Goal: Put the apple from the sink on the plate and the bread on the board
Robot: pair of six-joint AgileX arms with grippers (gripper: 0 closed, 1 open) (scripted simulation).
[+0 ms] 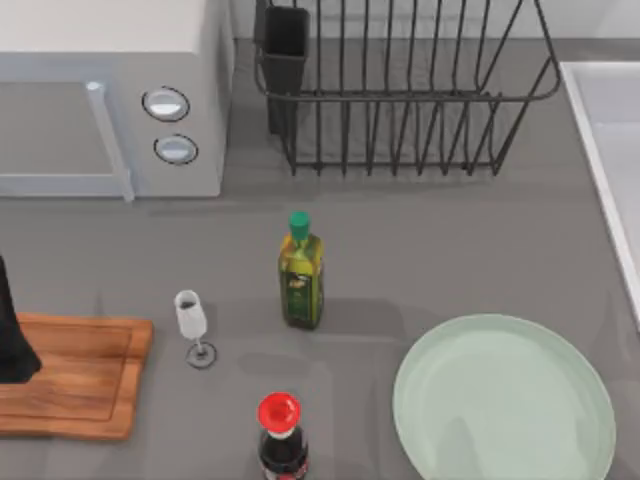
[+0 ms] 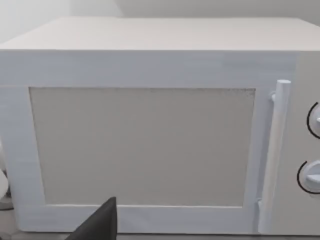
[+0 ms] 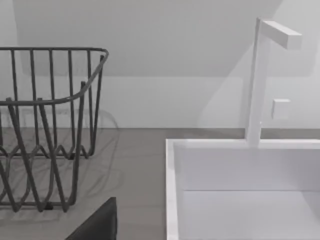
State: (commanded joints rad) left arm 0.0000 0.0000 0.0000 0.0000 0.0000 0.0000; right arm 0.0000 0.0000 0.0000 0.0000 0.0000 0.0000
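left arm (image 1: 12,335): over board's (image 1: 85,375) left end, grip state cannot tell | plate (image 1: 505,400): bare, lower right | sink (image 1: 600,150): right edge; its inside partly seen, bare there | bottle (image 1: 301,270), glass (image 1: 192,322) between board and plate

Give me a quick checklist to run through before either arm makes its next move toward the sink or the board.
1. Plate free to receive: ok, its surface is bare, at the table's lower right.
2. Board free to receive: ok where it shows; a dark arm part overlaps its left end.
3. Apple located: cannot tell; the sink shows its rim and part of the basin, with no fruit in that part.
4. Bread located: cannot tell.
5. Path obstacles: not ok; a wine glass, an olive oil bottle and a red-capped dark bottle stand between board and plate.
6. Gripper state: cannot tell for both.
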